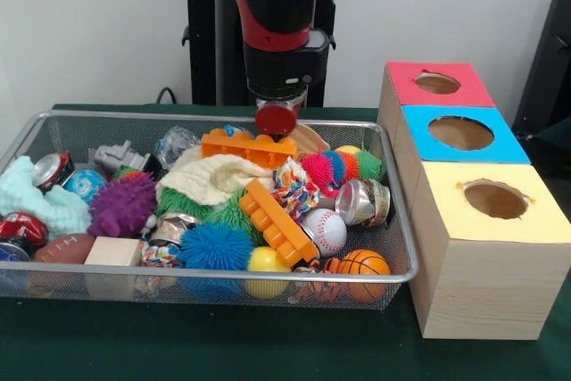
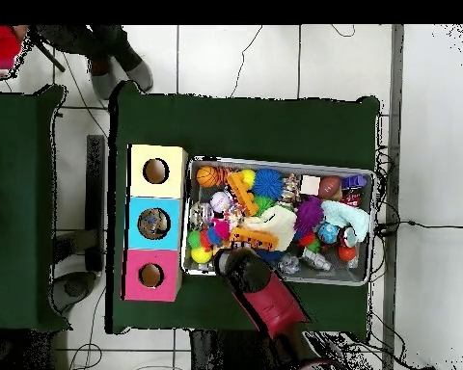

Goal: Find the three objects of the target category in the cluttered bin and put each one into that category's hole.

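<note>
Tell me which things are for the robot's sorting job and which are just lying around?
For the job: gripper, cluttered wire bin, red box, blue box, yellow box.
Just lying about: floor cable, a person's shoe, second green table.

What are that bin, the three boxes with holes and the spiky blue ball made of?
The bin looks like silvery metal wire mesh: you see through its walls. The three boxes look like pale wood with visible grain, with red, blue and yellow tops, perhaps paper. The spiky blue ball seems soft rubber, judging by its thin bristles.
</note>
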### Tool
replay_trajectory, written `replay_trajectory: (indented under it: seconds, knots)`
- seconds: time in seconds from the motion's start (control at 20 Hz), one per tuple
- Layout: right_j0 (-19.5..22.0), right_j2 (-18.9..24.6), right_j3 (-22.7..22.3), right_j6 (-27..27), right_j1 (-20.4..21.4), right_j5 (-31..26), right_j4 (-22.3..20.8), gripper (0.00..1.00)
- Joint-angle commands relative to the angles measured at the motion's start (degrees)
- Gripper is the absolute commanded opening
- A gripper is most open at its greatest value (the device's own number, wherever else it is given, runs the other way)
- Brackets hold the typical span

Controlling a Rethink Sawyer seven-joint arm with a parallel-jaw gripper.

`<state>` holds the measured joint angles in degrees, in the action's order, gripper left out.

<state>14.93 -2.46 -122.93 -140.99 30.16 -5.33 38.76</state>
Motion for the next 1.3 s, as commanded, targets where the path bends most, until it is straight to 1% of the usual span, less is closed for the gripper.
replay_trajectory:
  seconds: [0.05, 0.15, 0.25, 0.4, 0.45, 0.5, 0.55, 0.7, 0.85, 1.05, 1.2, 1.3]
  knots:
    - [-0.93, -2.29, 15.29, -6.98, -3.61, -8.46, 1.84, 1.00]
    - [1.87, -0.33, 13.50, -3.68, -2.86, -6.26, -0.96, 1.00]
    - [4.17, 0.68, 13.52, -0.22, -2.64, -6.21, -3.86, 1.00]
    - [10.41, 4.17, 9.63, 4.57, -0.57, -3.84, -9.67, 1.00]
    - [12.71, 5.04, 8.37, 6.04, 0.10, -2.95, -12.52, 1.00]
    - [15.84, 6.17, 6.72, 8.21, 0.68, -2.00, -15.71, 1.00]
    - [20.10, 6.53, 4.94, 11.27, 1.16, -0.82, -20.51, 1.00]
    - [30.74, 6.99, 3.37, 19.66, 1.68, -1.46, -35.19, 1.00]
    - [40.40, 6.85, 3.07, 24.70, 3.01, -3.10, -48.71, 1.00]
    - [49.97, 6.64, 5.01, 26.78, 4.26, -5.03, -61.91, 1.00]
    - [55.62, 7.95, 6.50, 27.67, 4.65, -5.38, -68.76, 1.00]
    - [59.08, 10.16, 7.00, 28.51, 4.86, -6.77, -72.17, 1.00]
